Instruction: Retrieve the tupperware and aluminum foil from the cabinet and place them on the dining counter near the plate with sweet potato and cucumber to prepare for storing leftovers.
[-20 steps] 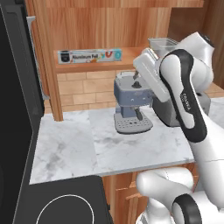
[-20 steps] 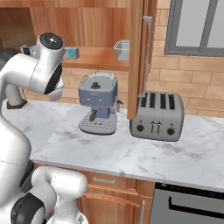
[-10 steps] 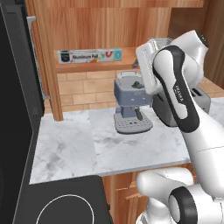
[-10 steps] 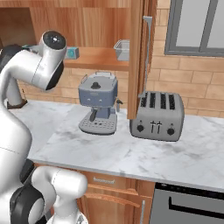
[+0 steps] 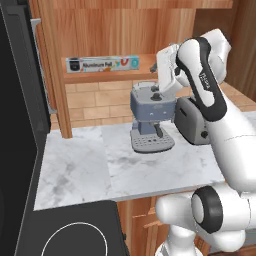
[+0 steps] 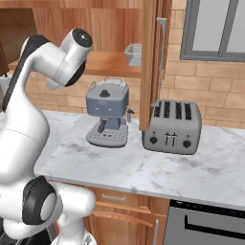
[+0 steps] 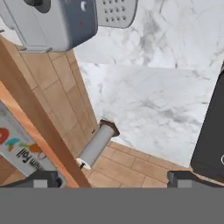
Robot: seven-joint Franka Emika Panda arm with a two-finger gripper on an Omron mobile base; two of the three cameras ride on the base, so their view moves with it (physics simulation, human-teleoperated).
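The aluminum foil (image 5: 102, 64), a light-blue carton with a white label, lies along the shelf of the brown wooden cabinet (image 5: 115, 30). My gripper (image 5: 159, 66) hangs at shelf height just right of the carton's end, with nothing in it. In the hand view its fingertips (image 7: 41, 179) stand wide apart, open, and the foil's label (image 7: 17, 151) shows at the lower left. The tupperware (image 6: 134, 54), a small grey-white container, sits at the right end of the shelf (image 6: 105, 62), beside the open cabinet door (image 6: 150, 62). My arm hides it in the left base view.
A blue-grey coffee machine (image 5: 150, 115) and a silver toaster (image 6: 171, 127) stand on the marble worktop (image 5: 80, 165) under the shelf. The open left door carries a grey handle (image 7: 96, 144). A black stovetop (image 5: 75, 235) lies near left, an oven (image 6: 206, 225) low right.
My arm has swung: the elbow rose and moved right in the right base view, and the hand turned at shelf height beside the foil. Foil and tupperware have stayed put.
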